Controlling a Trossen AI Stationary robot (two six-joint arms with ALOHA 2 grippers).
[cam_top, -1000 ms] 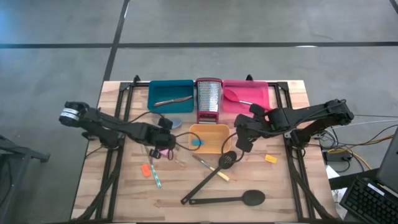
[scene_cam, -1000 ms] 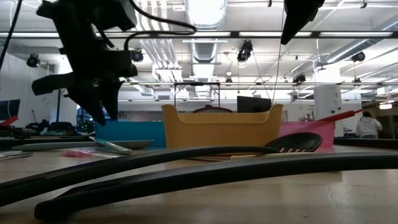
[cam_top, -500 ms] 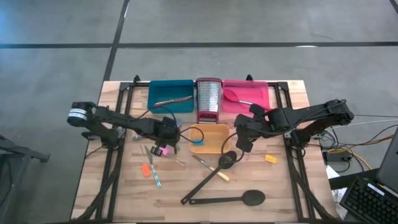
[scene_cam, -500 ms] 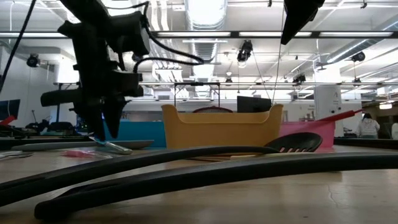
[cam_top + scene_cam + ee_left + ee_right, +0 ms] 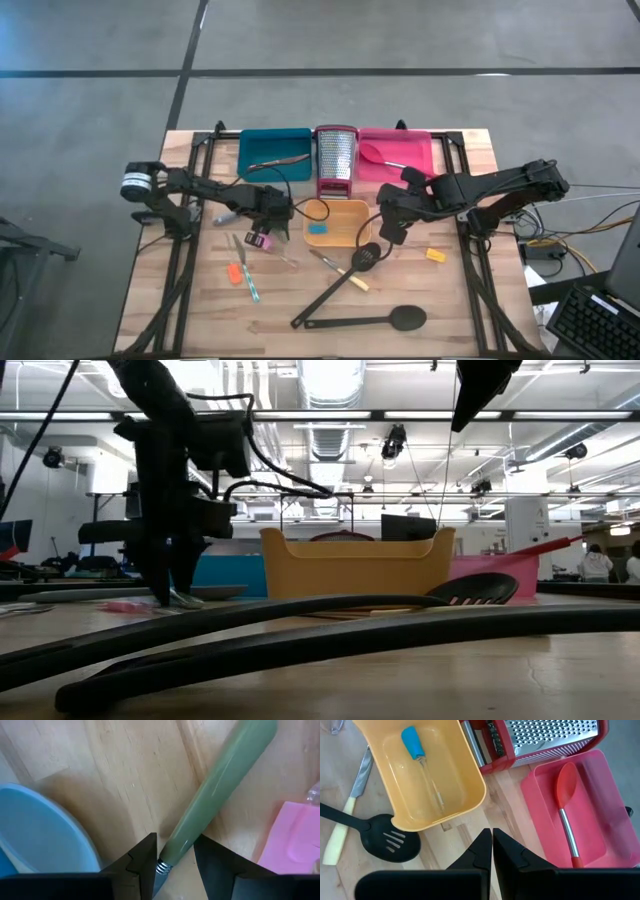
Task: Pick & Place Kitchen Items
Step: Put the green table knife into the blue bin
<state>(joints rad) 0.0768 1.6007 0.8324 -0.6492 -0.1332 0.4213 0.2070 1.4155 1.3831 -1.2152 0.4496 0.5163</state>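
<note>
1. The overhead view is evenly and softly lit, with only faint shadows under the arms on the wooden table (image 5: 460,310).
2. The table-level view faces bright ceiling lights (image 5: 330,380) at 12 o'clock, leaving the left arm (image 5: 165,490) a dark silhouette.
3. The nearest black handles (image 5: 300,640) there are out of focus.
4. The left wrist view is a soft close-up; the green handle (image 5: 215,795) carries a pale sheen.
5. The right wrist view is bright, with glare inside the yellow tray (image 5: 427,785).
</note>
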